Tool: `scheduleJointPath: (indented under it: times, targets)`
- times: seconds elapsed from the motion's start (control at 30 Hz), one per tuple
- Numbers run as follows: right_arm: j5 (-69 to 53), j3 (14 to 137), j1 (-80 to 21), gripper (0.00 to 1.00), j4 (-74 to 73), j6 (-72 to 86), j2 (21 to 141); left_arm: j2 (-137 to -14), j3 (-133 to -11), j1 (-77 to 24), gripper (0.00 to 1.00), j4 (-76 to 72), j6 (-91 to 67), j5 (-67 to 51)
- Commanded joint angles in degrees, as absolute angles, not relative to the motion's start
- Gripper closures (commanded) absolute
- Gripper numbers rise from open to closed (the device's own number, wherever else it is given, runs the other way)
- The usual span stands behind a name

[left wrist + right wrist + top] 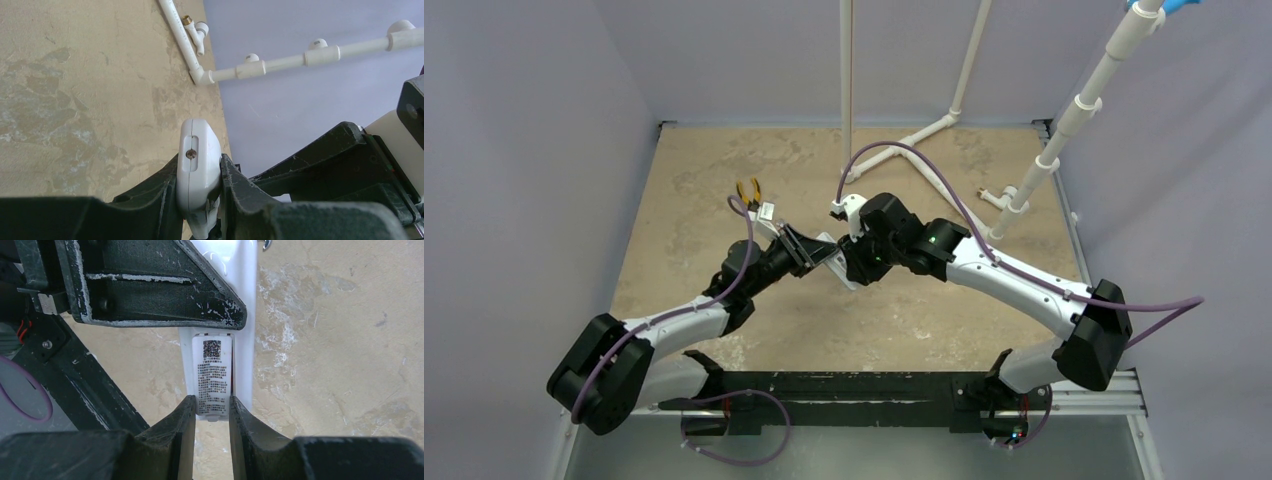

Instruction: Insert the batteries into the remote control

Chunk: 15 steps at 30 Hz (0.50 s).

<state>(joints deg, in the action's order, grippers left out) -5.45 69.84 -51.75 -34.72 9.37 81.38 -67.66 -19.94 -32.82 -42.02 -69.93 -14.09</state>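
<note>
- The remote control point(200, 145) is clamped by the left gripper point(199, 167).
- Its labelled cover point(212, 370) is pinched by the right gripper point(211, 405), at six o'clock in the right wrist view.

My bench in a robotics lab.
Plain lilac walls point(524, 150) box in my mottled tan tabletop point(704, 180), white plastic pipe frame point(1074, 110) standing behind.

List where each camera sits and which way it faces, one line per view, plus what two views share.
Top external: above and behind, looking down on the table; left arm and right arm show whole.
Left wrist: looks along the left gripper, shut on the remote, toward white pipes.
Right wrist: looks down past the right gripper pinching the labelled cover.
Shared: both wrist views show the remote.
</note>
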Motion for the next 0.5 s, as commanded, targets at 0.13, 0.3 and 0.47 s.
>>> scheduleJointPath:
  times: [0.13, 0.3, 0.47]
  targets:
    - [-4.76, 71.76, -52.23, 0.89, -31.87, 9.41, 81.83, -68.92, -20.73, -33.40, 1.00, -50.13, -72.56, -15.36]
    - [-4.45, 71.81, -52.21, 0.85, -31.82, 9.13, 81.89, -69.77, -20.37, -33.40, 1.00, -51.95, -73.45, -15.58]
    - [-3.52, 71.75, -52.21, 0.84, -32.12, 8.77, 82.11, -69.30, -20.07, -33.40, 1.00, -52.23, -73.63, -15.56]
